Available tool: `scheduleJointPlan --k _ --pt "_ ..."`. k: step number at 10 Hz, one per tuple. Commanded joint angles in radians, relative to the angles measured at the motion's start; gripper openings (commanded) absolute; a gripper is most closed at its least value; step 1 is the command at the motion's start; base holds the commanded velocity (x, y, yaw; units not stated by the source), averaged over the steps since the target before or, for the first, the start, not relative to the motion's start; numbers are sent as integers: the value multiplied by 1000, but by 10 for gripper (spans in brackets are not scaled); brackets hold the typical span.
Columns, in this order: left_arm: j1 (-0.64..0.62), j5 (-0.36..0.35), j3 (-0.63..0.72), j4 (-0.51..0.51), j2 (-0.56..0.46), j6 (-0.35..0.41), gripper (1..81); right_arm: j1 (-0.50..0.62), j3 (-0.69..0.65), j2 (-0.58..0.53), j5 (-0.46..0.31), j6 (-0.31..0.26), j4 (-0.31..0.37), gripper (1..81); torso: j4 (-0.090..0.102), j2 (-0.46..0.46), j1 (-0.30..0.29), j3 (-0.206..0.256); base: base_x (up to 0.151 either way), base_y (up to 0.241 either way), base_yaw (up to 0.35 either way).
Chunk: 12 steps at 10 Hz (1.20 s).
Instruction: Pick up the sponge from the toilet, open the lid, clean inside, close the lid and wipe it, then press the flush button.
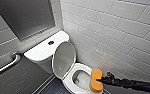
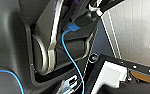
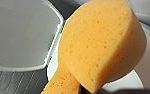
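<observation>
Right arm enters from the right in the head view; my right gripper is closed onto the near edge of the sponge, fingers pinched into the foam, nothing else in the grip. The sponge stands on edge, long side roughly vertical, over the rim of the toilet on the side nearest the tiled wall. I cannot tell whether the foam touches the rim or hangs just above it. Right wrist view: orange-yellow sponge close up, pores visible, with the foam narrowing toward the grip; the fingers themselves are mostly hidden behind it. The lid is up, tilted back toward the tank, its inner face turned toward the bowl; the same lid lies behind the sponge in the wrist view. Bowl open, white seat ring down. Flush button sits in the middle of the tank top, well apart from the sponge. Metal grab bar on the wall beside the tank. Left wrist view: my own dark body and a blue cable
</observation>
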Motion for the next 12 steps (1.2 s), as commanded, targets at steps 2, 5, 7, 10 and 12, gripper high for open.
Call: scheduleJointPlan --k 2,5,7,10,12 --pt "19 107 27 -9 -3 2 811 260 -324 266 -212 -4 -62 10 0 0 0 0 0 0 0" --pt "19 107 27 -10 -2 -2 811 272 -520 430 -217 -6 -102 10 0 0 0 0 0 0 0" --pt "22 107 19 -10 -5 -3 811 284 -612 504 -196 -9 -125 10 0 0 0 0 0 0 0" --pt "25 107 16 -24 -3 -5 811 287 -709 577 -166 -12 -128 10 0 0 0 0 0 0 0" --pt "33 107 21 -33 -11 -5 811 252 -718 579 -112 -1 -120 10 0 0 0 0 0 0 0"
